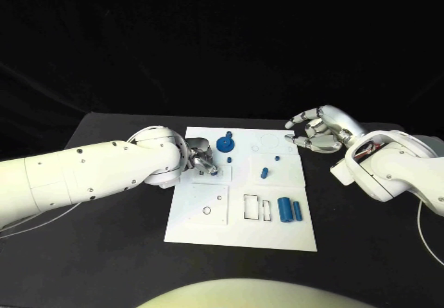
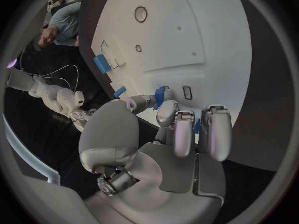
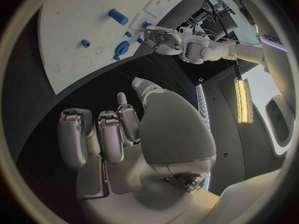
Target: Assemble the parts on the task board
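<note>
Pinched in the left hand (image 1: pixel 200 159) is a small blue part (image 2: pixel 160 95); the right hand (image 1: pixel 316 129) is held empty, fingers loosely curled; loose parts (image 1: pixel 289 210) are left unassembled on the task board (image 1: pixel 208 228).

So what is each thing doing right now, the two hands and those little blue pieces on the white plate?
Left hand: over the plate's left edge, fingertips at a small blue piece.
Right hand: off the plate's far right corner, fingers curled, holding nothing.
Blue round part: on the plate.
Two blue cylinders: lying side by side.
Small blue peg: lying mid-plate.
White plate: flat on the table.
</note>
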Robot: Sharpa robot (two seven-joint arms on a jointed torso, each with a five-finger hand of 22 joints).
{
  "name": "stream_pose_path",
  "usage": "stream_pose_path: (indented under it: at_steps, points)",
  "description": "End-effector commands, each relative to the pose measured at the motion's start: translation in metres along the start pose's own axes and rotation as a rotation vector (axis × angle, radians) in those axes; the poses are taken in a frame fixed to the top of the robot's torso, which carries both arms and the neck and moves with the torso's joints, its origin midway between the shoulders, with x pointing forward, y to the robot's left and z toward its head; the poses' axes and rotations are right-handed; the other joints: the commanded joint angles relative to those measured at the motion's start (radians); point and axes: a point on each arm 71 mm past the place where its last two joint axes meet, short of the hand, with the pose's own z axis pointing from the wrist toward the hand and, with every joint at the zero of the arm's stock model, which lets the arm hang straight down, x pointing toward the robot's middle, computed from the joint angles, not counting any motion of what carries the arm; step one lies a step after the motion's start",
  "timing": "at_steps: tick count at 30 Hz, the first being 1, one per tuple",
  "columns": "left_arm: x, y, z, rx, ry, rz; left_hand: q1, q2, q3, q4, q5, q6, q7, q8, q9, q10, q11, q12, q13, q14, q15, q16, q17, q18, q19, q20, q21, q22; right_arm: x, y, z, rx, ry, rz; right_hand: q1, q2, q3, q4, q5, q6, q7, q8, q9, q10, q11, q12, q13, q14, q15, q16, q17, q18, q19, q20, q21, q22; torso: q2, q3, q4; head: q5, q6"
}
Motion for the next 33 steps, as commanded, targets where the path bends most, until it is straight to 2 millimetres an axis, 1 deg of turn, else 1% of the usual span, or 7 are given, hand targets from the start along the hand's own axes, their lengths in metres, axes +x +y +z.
stream_pose_path:
  at_steps: [1, 9, 16, 23, 29, 33]
  points:
    - [0.0021, -0.001, 0.0008, -0.002, 0.024, 0.037, 0.004, 0.011, 0.179, -0.178, 0.005, 0.029, -0.021, 0.002, 0.001, 0.009, 0.001, 0.007, 0.002, 0.104, -0.008, 0.004, 0.263, -0.016, 0.006, -0.008, 0.002, 0.052, 0.0014, 0.0006, -0.0001, -0.007, 0.014, -0.01, 0.0, -0.007, 0.007, 0.002, 0.005, -0.003, -0.002, 0.006, -0.001, 0.006, -0.003, 0.001, 0.069, 0.094, -0.008, -0.004, 0.227, 0.008, 0.041, -0.006, -0.006, 0.176, 0.0, -0.0005, 0.0003, 0.001, 0.0]
    - [0.0015, -0.0005, 0.0021, -0.007, 0.02, 0.047, 0.004, 0.011, 0.179, -0.178, 0.006, 0.029, -0.021, 0.003, 0.001, 0.01, 0.0, 0.008, 0.002, 0.104, -0.008, 0.004, 0.263, -0.016, 0.005, -0.008, 0.002, 0.052, 0.0018, 0.0004, -0.0003, -0.007, 0.014, -0.01, 0.0, -0.007, 0.007, 0.002, 0.005, -0.003, -0.002, 0.006, -0.001, 0.006, -0.003, 0.001, 0.069, 0.094, -0.008, -0.004, 0.227, 0.008, 0.041, -0.006, -0.006, 0.176, 0.0, -0.0002, -0.0002, 0.002, -0.003]
    - [0.0002, 0.0014, 0.0021, -0.013, 0.009, 0.052, 0.004, 0.011, 0.179, -0.178, 0.007, 0.03, -0.022, 0.003, 0.001, 0.011, 0.0, 0.009, 0.004, 0.104, -0.009, 0.004, 0.263, -0.016, 0.005, -0.008, 0.002, 0.052, 0.0026, -0.0004, -0.0006, -0.006, 0.016, -0.009, 0.0, -0.007, 0.007, 0.002, 0.005, -0.003, -0.002, 0.006, -0.001, 0.006, -0.003, 0.001, 0.069, 0.094, -0.008, -0.004, 0.227, 0.008, 0.041, -0.006, -0.006, 0.176, 0.0, -0.0001, 0.0011, 0.002, -0.006]
    - [-0.0009, 0.0033, 0.0019, -0.017, 0.0, 0.054, 0.004, 0.012, 0.181, -0.18, 0.013, 0.032, -0.023, 0.005, 0.002, 0.014, -0.001, 0.012, 0.008, 0.104, -0.009, 0.004, 0.263, -0.016, 0.006, -0.009, 0.002, 0.053, 0.0029, -0.0007, -0.0007, -0.006, 0.016, -0.009, 0.0, -0.007, 0.007, 0.002, 0.005, -0.003, -0.002, 0.006, -0.001, 0.006, -0.003, 0.001, 0.069, 0.094, -0.008, -0.004, 0.227, 0.008, 0.041, -0.006, -0.006, 0.176, 0.0, -0.0004, 0.0006, 0.003, -0.006]
    - [-0.0009, 0.0046, 0.0019, -0.021, 0.003, 0.056, 0.003, 0.012, 0.182, -0.18, 0.016, 0.033, -0.023, 0.005, 0.003, 0.016, -0.001, 0.013, 0.01, 0.104, -0.01, 0.004, 0.263, -0.016, 0.006, -0.009, 0.002, 0.053, 0.003, -0.001, -0.0011, -0.005, 0.016, -0.009, -0.002, -0.008, 0.009, 0.003, 0.005, -0.002, -0.002, 0.009, -0.001, 0.007, -0.004, 0.002, 0.069, 0.095, -0.009, -0.003, 0.228, 0.008, 0.041, -0.007, -0.006, 0.176, -0.001, 0.0002, -0.0006, 0.003, -0.007]
    - [0.0001, 0.0038, 0.0018, -0.019, 0.014, 0.058, 0.003, 0.012, 0.182, -0.181, 0.018, 0.034, -0.023, 0.006, 0.003, 0.016, -0.001, 0.014, 0.01, 0.104, -0.01, 0.004, 0.263, -0.016, 0.006, -0.009, 0.002, 0.053, 0.0031, -0.0011, -0.0012, -0.005, 0.017, -0.009, -0.002, -0.008, 0.009, 0.003, 0.005, -0.002, -0.002, 0.009, -0.001, 0.007, -0.004, 0.002, 0.069, 0.095, -0.009, -0.003, 0.228, 0.008, 0.041, -0.007, -0.006, 0.176, 0.0, 0.0001, 0.0003, 0.002, -0.008]
